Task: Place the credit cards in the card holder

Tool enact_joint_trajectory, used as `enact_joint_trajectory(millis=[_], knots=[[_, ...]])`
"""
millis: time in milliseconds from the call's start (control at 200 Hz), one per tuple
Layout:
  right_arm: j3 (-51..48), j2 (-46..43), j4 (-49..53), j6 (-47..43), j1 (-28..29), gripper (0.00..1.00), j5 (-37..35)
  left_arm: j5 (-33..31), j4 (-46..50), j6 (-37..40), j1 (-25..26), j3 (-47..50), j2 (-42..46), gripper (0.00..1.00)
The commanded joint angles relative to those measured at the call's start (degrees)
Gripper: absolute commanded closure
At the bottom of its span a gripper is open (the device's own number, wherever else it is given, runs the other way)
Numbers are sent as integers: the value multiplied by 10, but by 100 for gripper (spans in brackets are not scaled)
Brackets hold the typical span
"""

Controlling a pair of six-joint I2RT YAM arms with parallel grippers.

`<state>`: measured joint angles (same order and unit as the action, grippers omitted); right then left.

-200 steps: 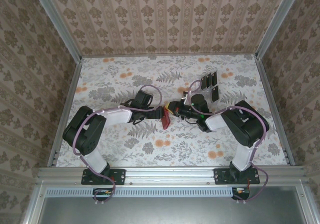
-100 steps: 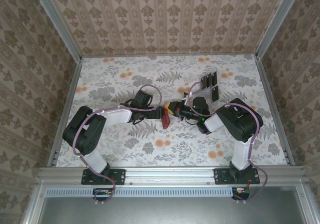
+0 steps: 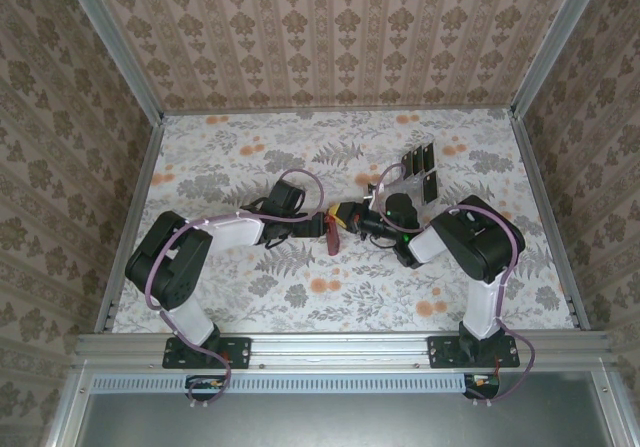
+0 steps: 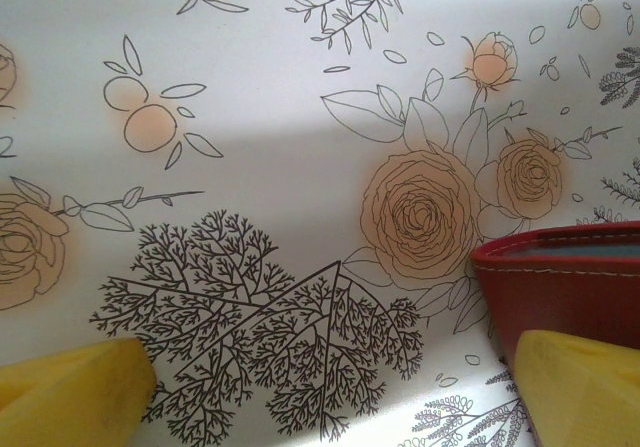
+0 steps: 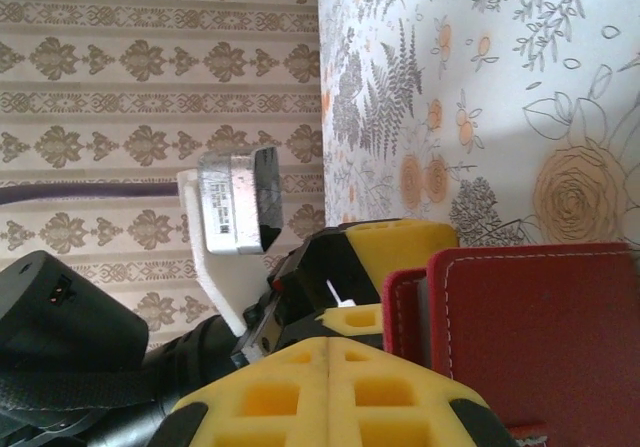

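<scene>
Left gripper (image 4: 325,392) wide, right gripper (image 5: 330,377) fully closed beside red card holder (image 5: 540,337); looks unclamped, so a nudge could topple it.

The card holder (image 3: 331,237) is a small red wallet standing on edge near the middle of the table. It reads as a narrow red sliver from above. Close up, its rim (image 4: 560,257) carries pale stitching with a grey-blue inside, and it sits just beside one yellow finger of my left gripper (image 4: 330,395). A stitched flap (image 5: 404,312) lies along its flat red face. The credit cards (image 3: 421,159), thin and black, stand tilted in a cluster farther back to the right, well apart from it.
</scene>
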<state>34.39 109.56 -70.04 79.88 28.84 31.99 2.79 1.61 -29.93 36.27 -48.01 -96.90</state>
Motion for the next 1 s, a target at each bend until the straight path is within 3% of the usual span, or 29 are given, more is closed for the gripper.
enact_joint_trajectory(millis=[0,95,250,415,700,890,995], knots=[[5,19,52,-27,-3,100,4,-54,79,12,-28,27,-24,0],[5,19,90,-50,-4,99,-5,-52,84,14,-28,23,-14,0],[8,2,145,-79,-10,69,-14,-46,89,15,-27,16,-8,0],[22,-45,242,-127,-15,55,-23,-44,89,14,-26,12,-14,0],[48,-168,478,-211,-17,52,-81,-48,97,20,-30,6,3,0],[151,-217,785,-286,34,53,-218,-45,105,23,-45,-4,18,0],[213,-207,880,-299,72,53,-276,-47,107,14,-50,-4,22,0]])
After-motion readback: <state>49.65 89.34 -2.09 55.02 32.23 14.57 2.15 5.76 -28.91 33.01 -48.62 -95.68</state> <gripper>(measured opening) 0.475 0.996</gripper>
